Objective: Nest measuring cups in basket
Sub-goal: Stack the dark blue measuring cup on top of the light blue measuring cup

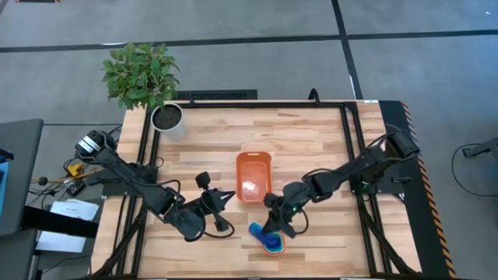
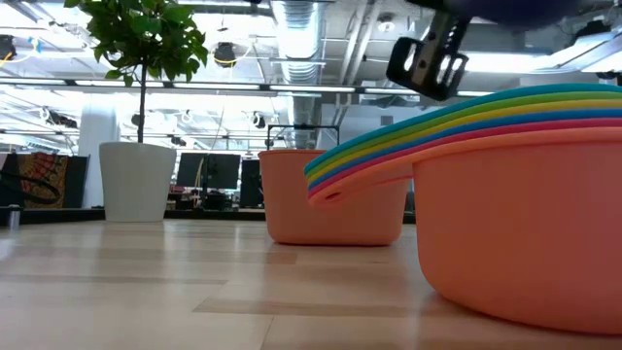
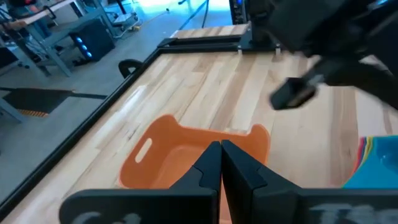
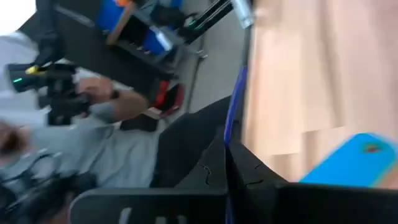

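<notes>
The measuring cups stand nested in one stack (image 1: pixel 272 246) near the table's near edge. A large orange cup at the bottom (image 2: pixel 525 224) rests on the wood, and their handles (image 2: pixel 335 175) are fanned to one side. The stack also shows in the left wrist view (image 3: pixel 380 158). My right gripper (image 1: pixel 275 225) is directly over the stack, shut on a blue cup. The orange basket (image 1: pixel 254 174) sits on the table just beyond the stack, and it looks empty (image 3: pixel 186 158). My left gripper (image 1: pixel 230 197) hovers shut, left of the basket, touching nothing (image 3: pixel 221 149). My right gripper (image 4: pixel 227 146) pinches a thin blue edge of a cup (image 4: pixel 235 102) between its two fingers, reaching in nearly level from the side. That edge runs along the line of the fingers. A flat blue handle (image 4: pixel 348 165) shows beside them. Whether the cup is clear of the stack cannot be told.
A white plant pot (image 1: pixel 168 118) with a leafy plant stands at the table's far left corner (image 2: pixel 136 180). A black frame rail (image 1: pixel 346 148) borders the table. Bare wood lies between the basket and the pot. A person (image 4: pixel 93 106) shows in the room beyond.
</notes>
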You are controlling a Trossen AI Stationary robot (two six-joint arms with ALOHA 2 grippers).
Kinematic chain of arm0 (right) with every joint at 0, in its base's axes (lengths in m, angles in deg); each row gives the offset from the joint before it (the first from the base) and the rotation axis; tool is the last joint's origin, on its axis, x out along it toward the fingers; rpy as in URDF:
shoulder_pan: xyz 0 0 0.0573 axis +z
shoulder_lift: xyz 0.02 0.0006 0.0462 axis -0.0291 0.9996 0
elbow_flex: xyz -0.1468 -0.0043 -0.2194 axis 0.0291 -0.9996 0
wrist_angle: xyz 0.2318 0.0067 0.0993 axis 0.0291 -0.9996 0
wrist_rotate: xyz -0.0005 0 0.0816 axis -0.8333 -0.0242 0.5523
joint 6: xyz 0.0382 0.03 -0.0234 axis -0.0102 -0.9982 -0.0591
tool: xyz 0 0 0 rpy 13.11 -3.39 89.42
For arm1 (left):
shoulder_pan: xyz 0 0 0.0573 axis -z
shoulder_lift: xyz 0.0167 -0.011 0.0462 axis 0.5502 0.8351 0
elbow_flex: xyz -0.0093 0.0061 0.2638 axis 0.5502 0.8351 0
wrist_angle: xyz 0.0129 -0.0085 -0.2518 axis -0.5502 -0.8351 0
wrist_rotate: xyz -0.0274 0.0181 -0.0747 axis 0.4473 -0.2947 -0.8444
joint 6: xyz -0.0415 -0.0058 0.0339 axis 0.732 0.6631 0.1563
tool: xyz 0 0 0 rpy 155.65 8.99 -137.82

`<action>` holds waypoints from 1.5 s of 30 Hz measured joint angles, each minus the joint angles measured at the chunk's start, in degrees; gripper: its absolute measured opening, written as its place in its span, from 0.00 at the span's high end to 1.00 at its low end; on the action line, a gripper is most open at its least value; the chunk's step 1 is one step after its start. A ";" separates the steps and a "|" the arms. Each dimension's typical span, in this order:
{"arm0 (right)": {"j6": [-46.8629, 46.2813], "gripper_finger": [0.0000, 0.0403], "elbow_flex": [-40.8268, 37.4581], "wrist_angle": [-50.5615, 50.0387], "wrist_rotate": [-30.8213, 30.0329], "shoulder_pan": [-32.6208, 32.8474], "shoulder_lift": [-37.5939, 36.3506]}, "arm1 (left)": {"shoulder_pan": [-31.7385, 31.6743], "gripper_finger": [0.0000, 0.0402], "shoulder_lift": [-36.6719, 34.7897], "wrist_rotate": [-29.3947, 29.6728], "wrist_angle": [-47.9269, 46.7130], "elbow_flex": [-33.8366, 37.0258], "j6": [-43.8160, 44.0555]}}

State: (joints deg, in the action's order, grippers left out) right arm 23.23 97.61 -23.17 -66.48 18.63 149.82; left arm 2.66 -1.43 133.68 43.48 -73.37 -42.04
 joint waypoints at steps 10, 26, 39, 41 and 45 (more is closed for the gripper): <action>-4.58 0.96 0.09 2.15 2.76 1.00 5.22 | -0.06 1.00 0.06 -0.13 -1.22 0.00 0.66; -1.66 0.80 0.09 -3.93 3.00 0.19 4.85 | -0.14 1.00 0.08 -0.05 -2.93 0.00 2.10; -1.11 0.61 0.09 -3.79 2.54 -0.20 4.85 | -0.95 1.00 0.10 -0.14 -3.13 0.02 2.10; -1.11 0.61 0.09 -3.83 2.54 -0.20 4.85 | -0.91 1.00 0.10 -0.16 -3.13 0.02 2.09; -0.41 0.64 0.04 -5.18 2.22 -0.02 3.12 | -0.91 1.00 0.10 -2.40 -3.17 0.02 1.79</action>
State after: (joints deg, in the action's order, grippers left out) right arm 22.82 97.65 -28.36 -64.26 18.61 152.94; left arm 1.76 -1.33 131.28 40.31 -73.35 -40.25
